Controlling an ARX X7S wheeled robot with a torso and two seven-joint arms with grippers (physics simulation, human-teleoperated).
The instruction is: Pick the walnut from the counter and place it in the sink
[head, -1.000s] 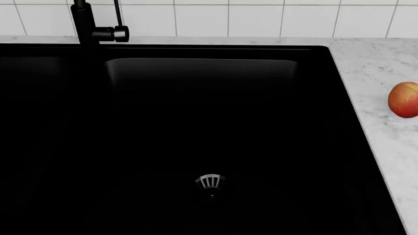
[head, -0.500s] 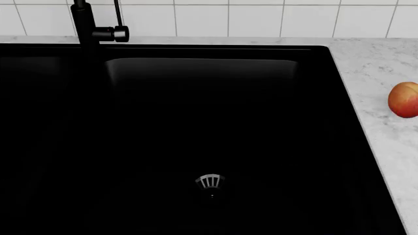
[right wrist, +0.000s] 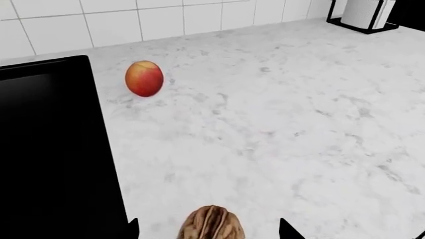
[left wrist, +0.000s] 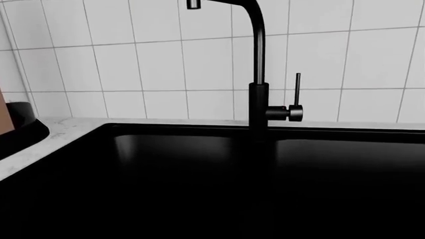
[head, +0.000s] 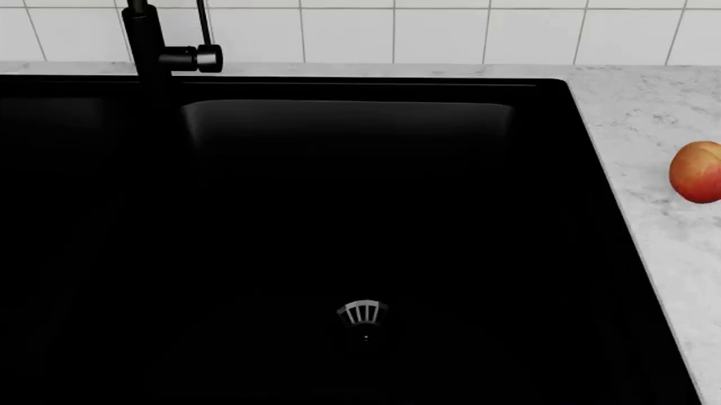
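Note:
The walnut (right wrist: 211, 225), brown and ridged with a seam, lies on the white marble counter (right wrist: 279, 124) close to the sink's edge, seen only in the right wrist view. My right gripper (right wrist: 211, 231) is open; its two dark fingertips (right wrist: 133, 230) stand wide apart on either side of the walnut without touching it. The black sink (head: 349, 118) fills the head view, with a silver drain strainer (head: 362, 314); it also shows in the right wrist view (right wrist: 47, 149) and the left wrist view (left wrist: 172, 149). The left gripper shows in no view.
A red-orange peach (right wrist: 144, 78) sits on the counter beyond the walnut, near the sink's rim; the head view shows it too (head: 697, 172). The black faucet (head: 144, 42) stands at the sink's back. A black stand holding a white object (right wrist: 364, 15) is at the counter's far corner.

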